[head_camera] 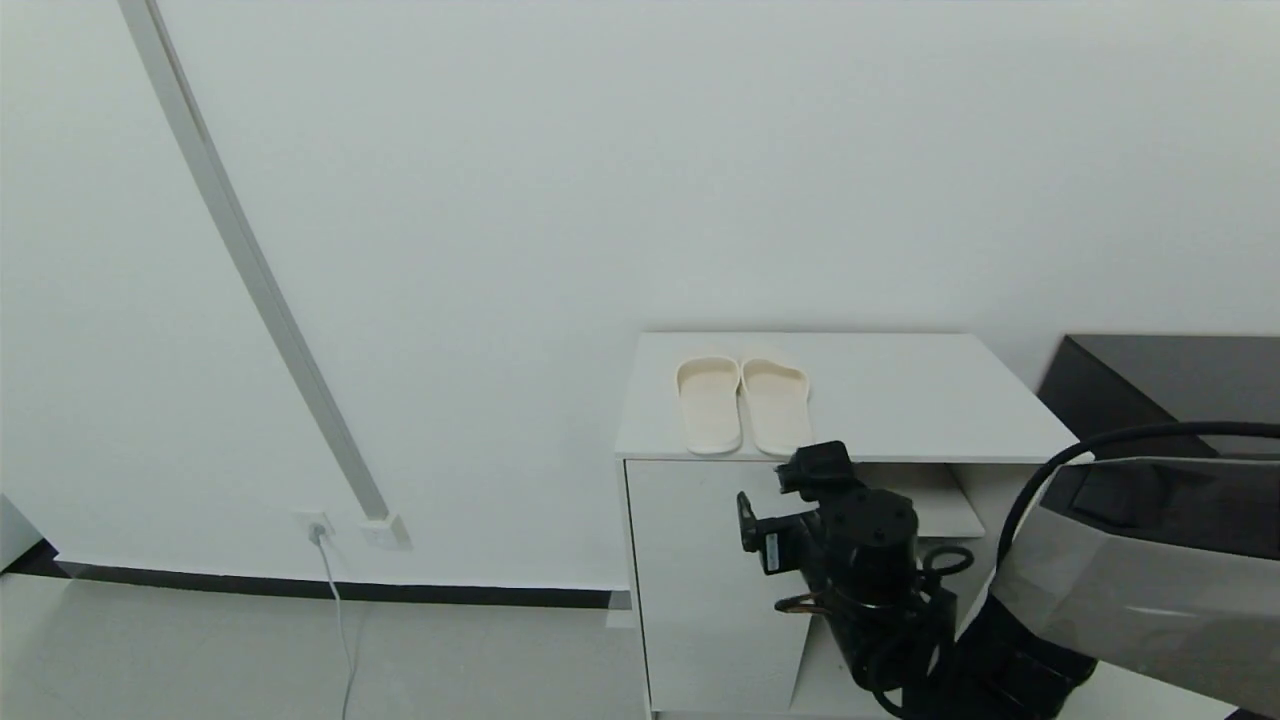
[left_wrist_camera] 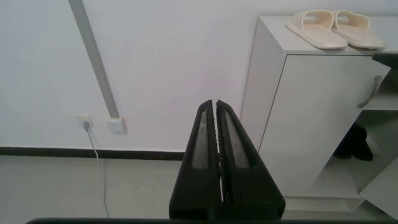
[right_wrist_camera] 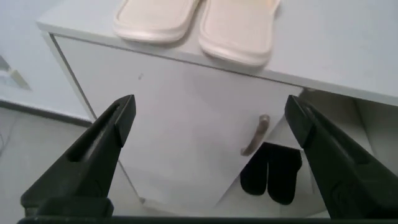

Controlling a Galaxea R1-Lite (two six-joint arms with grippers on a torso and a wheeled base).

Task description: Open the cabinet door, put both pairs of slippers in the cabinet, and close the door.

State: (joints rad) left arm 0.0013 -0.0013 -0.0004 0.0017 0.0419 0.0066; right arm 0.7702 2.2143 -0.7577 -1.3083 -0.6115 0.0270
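A grey cable channel point(head_camera: 250, 270) slants down a white wall point(head_camera: 700, 150) to a socket point(head_camera: 313, 524) with a cord point(head_camera: 340, 620) plugged in (well left of both grippers). The left gripper point(left_wrist_camera: 217, 149), fingers pressed together and empty, hangs well short of the white cabinet point(left_wrist_camera: 267, 87), which lies ahead to its right. The right gripper point(right_wrist_camera: 209, 106), fingers spread wide and empty, faces the closed door point(right_wrist_camera: 180, 124) near its handle point(right_wrist_camera: 255, 134). Cream slippers point(right_wrist_camera: 196, 22) lie side by side on the cabinet top, above that gripper. Black slippers point(right_wrist_camera: 273, 174) stand in the open compartment, below it, past the handle. A dark table point(head_camera: 1170, 375) sits farther right.
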